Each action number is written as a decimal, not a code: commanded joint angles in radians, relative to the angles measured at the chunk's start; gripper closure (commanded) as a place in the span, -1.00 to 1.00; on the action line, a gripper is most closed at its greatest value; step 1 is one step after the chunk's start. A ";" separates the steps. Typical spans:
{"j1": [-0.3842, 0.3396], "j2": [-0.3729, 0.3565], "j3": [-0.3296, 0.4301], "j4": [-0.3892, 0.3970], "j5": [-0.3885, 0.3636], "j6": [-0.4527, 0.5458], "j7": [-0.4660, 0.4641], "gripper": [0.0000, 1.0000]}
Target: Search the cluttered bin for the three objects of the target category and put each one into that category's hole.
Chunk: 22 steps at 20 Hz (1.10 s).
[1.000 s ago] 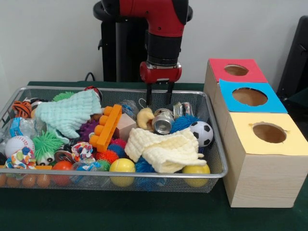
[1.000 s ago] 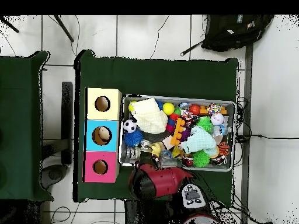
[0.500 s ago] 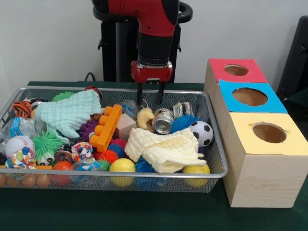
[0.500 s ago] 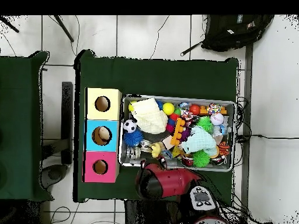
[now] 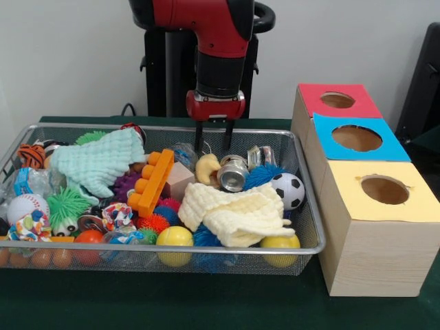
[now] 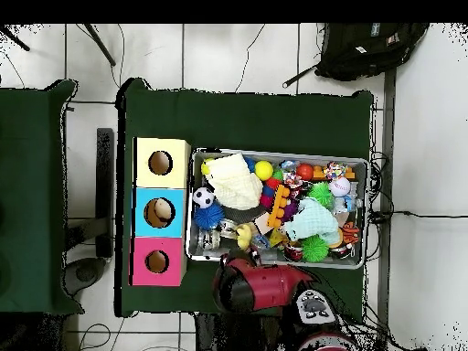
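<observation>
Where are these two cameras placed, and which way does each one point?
Front view: sits across the table, angled down, facing the wire bin of toys and the three boxes; the red arm comes down with its open gripper above the bin's far side.
Overhead view: hangs above, looking straight down at the green table; the red arm shows at the bottom.
Both show the bin, the soccer ball and the yellow box.

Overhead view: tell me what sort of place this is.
Probably a robot lab or test room: a tiled floor with loose cables, a green-covered table holding a wire basket of toys, and three boxes with holes.
</observation>
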 commanded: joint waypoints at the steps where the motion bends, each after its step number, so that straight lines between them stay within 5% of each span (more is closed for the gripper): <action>1: 0.006 0.077 0.019 -0.131 0.057 -0.063 0.178 -1.00; 22: -0.010 0.172 0.028 -0.183 0.102 -0.268 0.212 -1.00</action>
